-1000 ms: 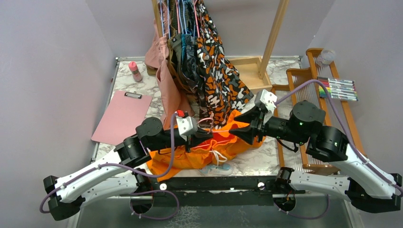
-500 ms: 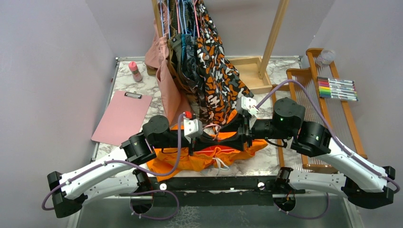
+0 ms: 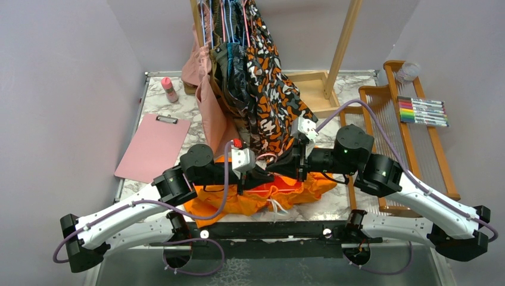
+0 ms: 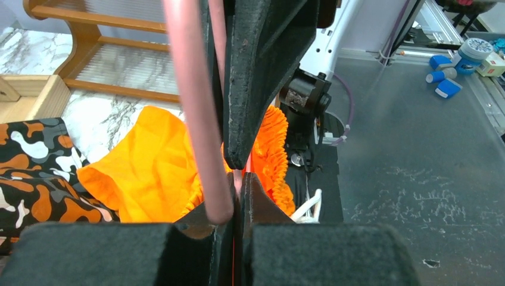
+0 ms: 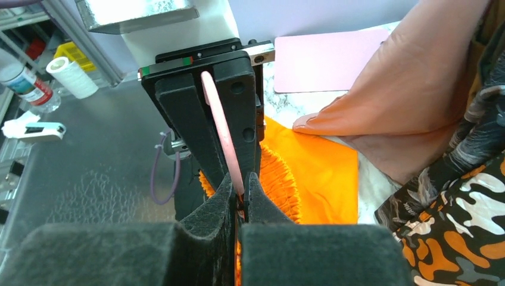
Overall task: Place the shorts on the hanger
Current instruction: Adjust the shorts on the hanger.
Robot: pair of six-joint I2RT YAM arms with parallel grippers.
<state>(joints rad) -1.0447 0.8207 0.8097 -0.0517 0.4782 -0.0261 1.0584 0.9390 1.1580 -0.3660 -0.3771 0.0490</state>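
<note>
Above ruffled orange shorts [image 3: 238, 202]: left tool [image 4: 238, 179], right tool [image 5: 238, 182] (padded) clench thin pink wire hanger [image 5: 219, 119].

Marble-patterned table [image 3: 178, 110] is carrying: pink clipboard [image 3: 152, 147] lying flat near the left edge; small pink bottle [image 3: 170, 89] standing upright behind it; orange shorts [image 3: 238, 201] lying crumpled at the near edge; wooden rack base [image 3: 311, 89] sitting at the back; wooden slatted frame [image 3: 387, 116] resting along the right side.

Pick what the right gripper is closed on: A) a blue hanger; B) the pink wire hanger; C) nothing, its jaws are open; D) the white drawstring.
B: the right wrist view shows the right gripper shut on the pink wire hanger, with the orange shorts lying below.
</note>
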